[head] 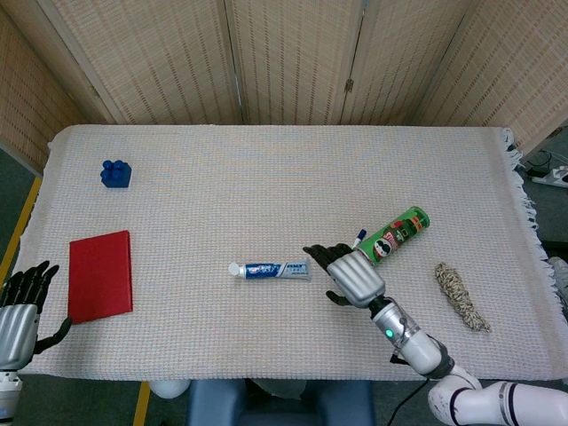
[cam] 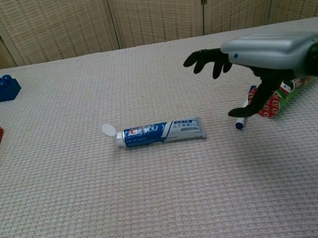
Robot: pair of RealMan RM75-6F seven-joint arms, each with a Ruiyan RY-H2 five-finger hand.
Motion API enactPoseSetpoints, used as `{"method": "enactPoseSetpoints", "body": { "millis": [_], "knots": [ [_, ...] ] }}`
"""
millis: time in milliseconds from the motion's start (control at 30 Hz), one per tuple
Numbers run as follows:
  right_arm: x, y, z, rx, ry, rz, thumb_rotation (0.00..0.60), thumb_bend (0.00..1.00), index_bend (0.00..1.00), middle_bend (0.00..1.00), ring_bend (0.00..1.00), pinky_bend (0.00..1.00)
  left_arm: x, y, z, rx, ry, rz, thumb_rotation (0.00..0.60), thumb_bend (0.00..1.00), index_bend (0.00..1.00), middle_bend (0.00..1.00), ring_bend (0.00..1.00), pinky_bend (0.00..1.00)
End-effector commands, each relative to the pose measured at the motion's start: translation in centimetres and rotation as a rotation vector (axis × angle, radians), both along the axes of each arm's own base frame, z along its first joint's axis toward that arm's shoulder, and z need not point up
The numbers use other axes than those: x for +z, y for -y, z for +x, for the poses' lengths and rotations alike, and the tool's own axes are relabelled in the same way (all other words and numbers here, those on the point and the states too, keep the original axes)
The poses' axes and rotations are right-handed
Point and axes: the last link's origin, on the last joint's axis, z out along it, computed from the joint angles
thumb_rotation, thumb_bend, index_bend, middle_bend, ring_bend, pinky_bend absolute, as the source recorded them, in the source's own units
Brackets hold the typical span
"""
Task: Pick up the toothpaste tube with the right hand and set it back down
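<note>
Right hand: the right hand [head: 353, 277] hovers above the desk [head: 266, 169], fingers [cam: 202, 58] spread apart and empty, reaching toward the tube's flat end without touching it.
Right arm: comes in from the lower right corner, forearm angled up-left.
Toothpaste tube: the toothpaste tube [cam: 160, 132] lies flat near the desk's middle, white cap pointing left, just left of the right hand.
Left hand: the left hand [head: 21, 306] hovers at the desk's left edge, dark fingers apart, holding nothing.
Nearby: a green can [head: 398, 234] and a small marker [cam: 242, 121] lie beside the right hand; red book [head: 100, 274], blue block [head: 115, 173], braided rope [head: 461, 296] sit well apart.
</note>
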Motion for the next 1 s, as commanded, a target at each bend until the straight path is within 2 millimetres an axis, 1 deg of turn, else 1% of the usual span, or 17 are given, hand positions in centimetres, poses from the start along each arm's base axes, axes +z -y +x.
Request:
{"method": "enactPoseSetpoints", "body": {
  "millis": [33,167,233,333,600,833,1000],
  "knots": [
    [-4.4,1.3,4.3,0.032,-0.031,0.04,0.6,0.34,0.15,0.22,0.27,0.24,0.0,0.0,-0.1,0.002,-0.001,-0.003,0.6,0.36,0.05,0.06,0.07,0.0],
    [-7.2,1.9,5.8,0.024,-0.062,0.043,0.6,0.34,0.21,0.26,0.33,0.31,-0.1,0.1,-0.4,0.009,-0.001,-0.006,0.6,0.36,0.05,0.06,0.07,0.0],
    [-8.2,2.2,6.3,0.017,-0.075,0.034,0.6,0.34,0.23,0.27,0.34,0.33,-0.1,0.1,-0.6,0.017,-0.002,-0.011,0.6,0.36,0.05,0.06,0.07,0.0],
    [-9.2,2.9,6.6,0.001,-0.099,0.017,0.6,0.34,0.23,0.27,0.34,0.33,0.0,0.2,-0.9,0.027,0.0,-0.01,0.6,0.36,0.05,0.06,0.07,0.0],
    [-10.8,4.6,6.5,-0.036,-0.146,0.005,0.6,0.34,0.25,0.3,0.36,0.35,0.0,0.2,-1.2,0.036,0.006,-0.011,0.6,0.36,0.05,0.06,0.07,0.0],
    [-12.2,5.2,6.8,-0.037,-0.172,0.008,0.6,0.34,0.33,0.33,0.38,0.37,0.1,0.4,-1.3,0.042,0.011,-0.011,0.6,0.36,0.05,0.06,0.07,0.0],
    [-12.9,5.5,6.9,-0.052,-0.172,0.012,0.6,0.34,0.36,0.35,0.4,0.38,0.2,0.5,-1.5,0.052,0.015,-0.011,0.6,0.36,0.05,0.06,0.07,0.0]
  ]
}}
